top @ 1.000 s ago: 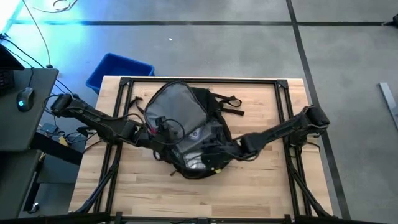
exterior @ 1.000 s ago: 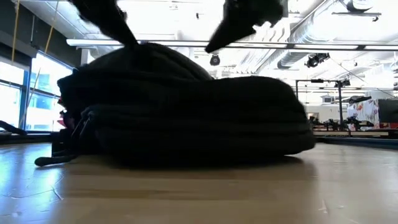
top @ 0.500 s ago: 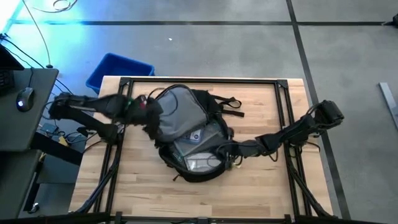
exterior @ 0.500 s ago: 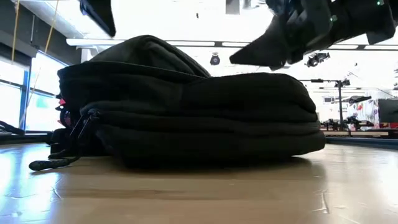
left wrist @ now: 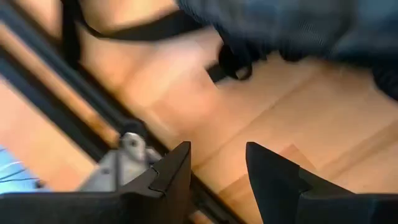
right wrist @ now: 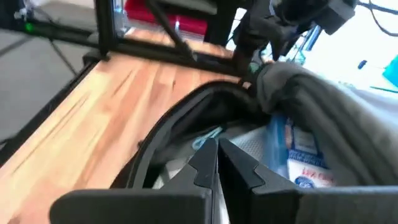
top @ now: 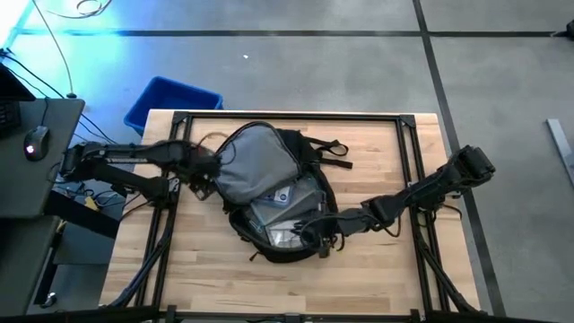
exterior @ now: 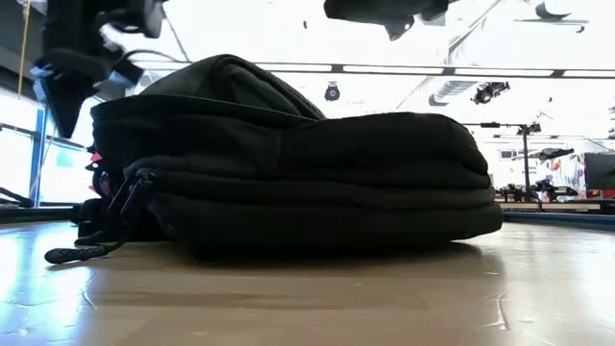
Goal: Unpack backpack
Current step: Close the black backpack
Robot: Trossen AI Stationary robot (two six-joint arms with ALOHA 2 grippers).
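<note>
in the low view the backpack (exterior: 298, 163) hides everything behind it, and both arms are cut off by the top edge, so only the left pair of fingers shows there. in the left wrist view the left gripper (left wrist: 217, 171) is cut off at the bottom edge, and the strap (left wrist: 134, 28) beyond its fingers is smeared by blur. in the right wrist view the flat packets (right wrist: 292, 146) just past the right gripper (right wrist: 217, 163) carry print too small to read, their lower parts hidden inside the bag's opening.
</note>
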